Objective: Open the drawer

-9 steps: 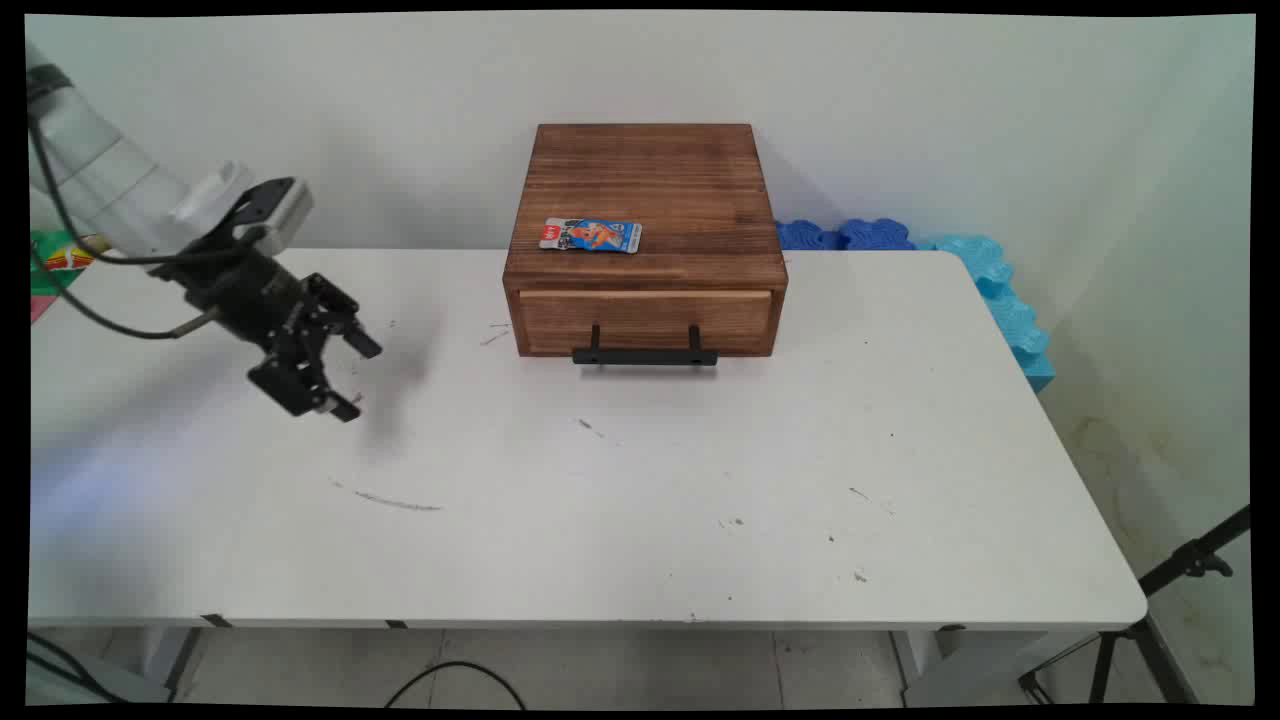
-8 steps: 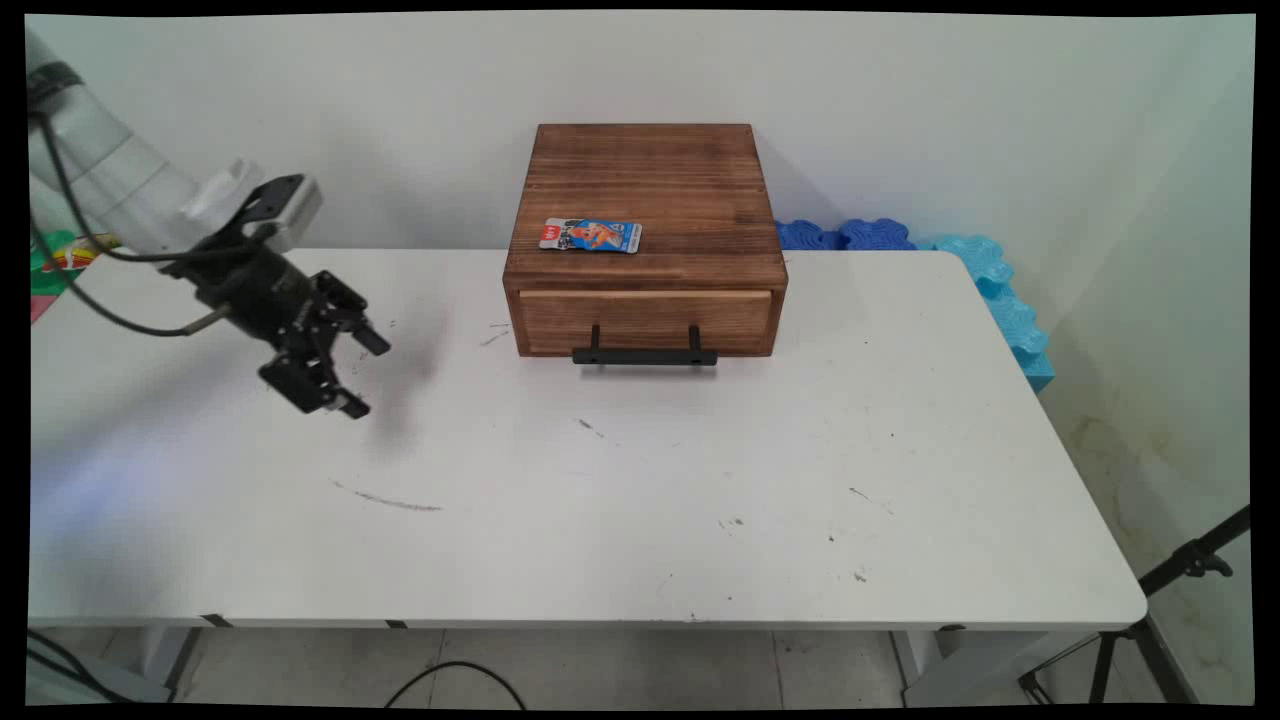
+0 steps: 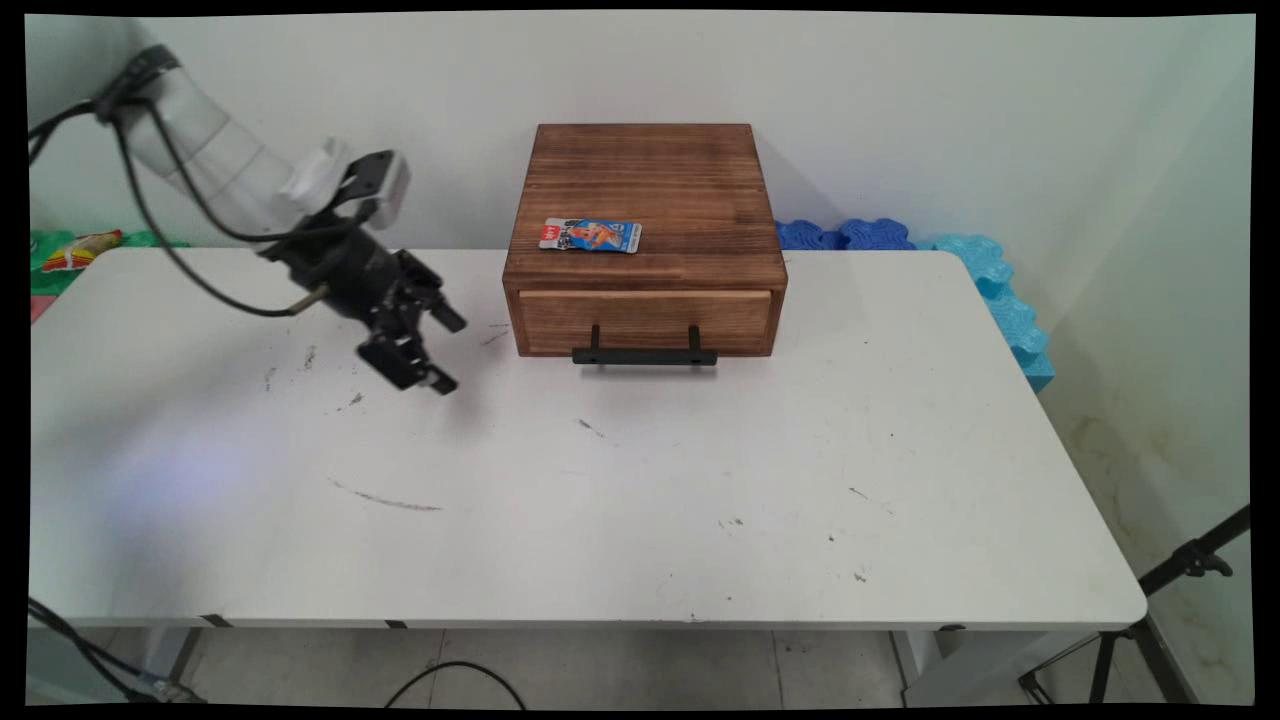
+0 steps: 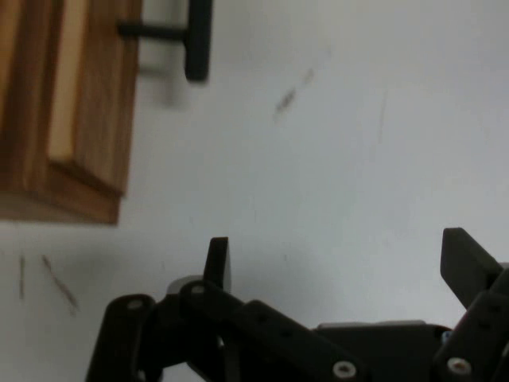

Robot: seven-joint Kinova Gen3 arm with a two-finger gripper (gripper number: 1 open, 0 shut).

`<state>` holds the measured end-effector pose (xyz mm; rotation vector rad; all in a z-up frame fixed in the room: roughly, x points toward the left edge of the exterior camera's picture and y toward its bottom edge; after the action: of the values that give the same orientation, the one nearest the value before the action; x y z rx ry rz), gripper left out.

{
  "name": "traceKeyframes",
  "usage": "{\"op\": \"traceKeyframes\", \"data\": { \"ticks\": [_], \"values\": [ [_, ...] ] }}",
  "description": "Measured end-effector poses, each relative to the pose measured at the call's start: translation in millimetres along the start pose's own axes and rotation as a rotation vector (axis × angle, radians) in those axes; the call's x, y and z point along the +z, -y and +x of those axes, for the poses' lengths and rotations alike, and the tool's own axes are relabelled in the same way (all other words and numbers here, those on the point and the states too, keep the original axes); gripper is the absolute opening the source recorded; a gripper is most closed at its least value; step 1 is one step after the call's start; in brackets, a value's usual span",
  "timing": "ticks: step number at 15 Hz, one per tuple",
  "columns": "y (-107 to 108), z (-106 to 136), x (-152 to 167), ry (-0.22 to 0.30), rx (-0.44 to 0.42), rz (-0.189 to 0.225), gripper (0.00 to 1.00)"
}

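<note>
Box (image 3: 645, 235) sits at the table's (image 3: 640, 500) far edge by the wall, just beyond my fingertips, w/ a gap of bare table between. Drawer (image 3: 645, 320) looks closed, front flush w/ the box face; black bar handle (image 3: 645, 355) sticks out toward the near side.

Gripper (image 3: 440, 350) hangs above the table, tilted down, tips aimed at the box's lower left corner. Fingers spread wide, nothing between them, not touching anything. I see one finger (image 3: 447, 319) higher and nearer the box, the other (image 3: 437, 382) lower and closer to the table's near side.

Hand view: gripper (image 4: 338, 263) at the bottom, one fingertip (image 4: 217, 261) left, the other (image 4: 465, 265) right, only white table (image 4: 358, 159) in the gap. Box (image 4: 67, 111) corner is up and left of the left fingertip, pale drawer-front (image 4: 67, 79) edge visible. One end of the handle (image 4: 195, 40) shows at the top, ahead of the tips, well clear.

Small blue/red packet (image 3: 590, 235) lies flat on the box top near its front edge, above and past the fingers. Scuff marks (image 3: 385, 500) on the table on the near side of the gripper. Blue foam (image 3: 960, 270) past the box on its far side from me. Black cables (image 3: 170, 240) trail off the arm behind the gripper.
</note>
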<state>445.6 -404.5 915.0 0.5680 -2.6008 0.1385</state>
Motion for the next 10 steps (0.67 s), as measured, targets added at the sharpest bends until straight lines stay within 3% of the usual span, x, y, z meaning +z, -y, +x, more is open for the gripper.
{"op": "traceKeyframes", "data": {
  "ticks": [10],
  "values": [
    [0.7,86.0,30.6,-0.026,0.006,0.080,1.00]
  ]
}}
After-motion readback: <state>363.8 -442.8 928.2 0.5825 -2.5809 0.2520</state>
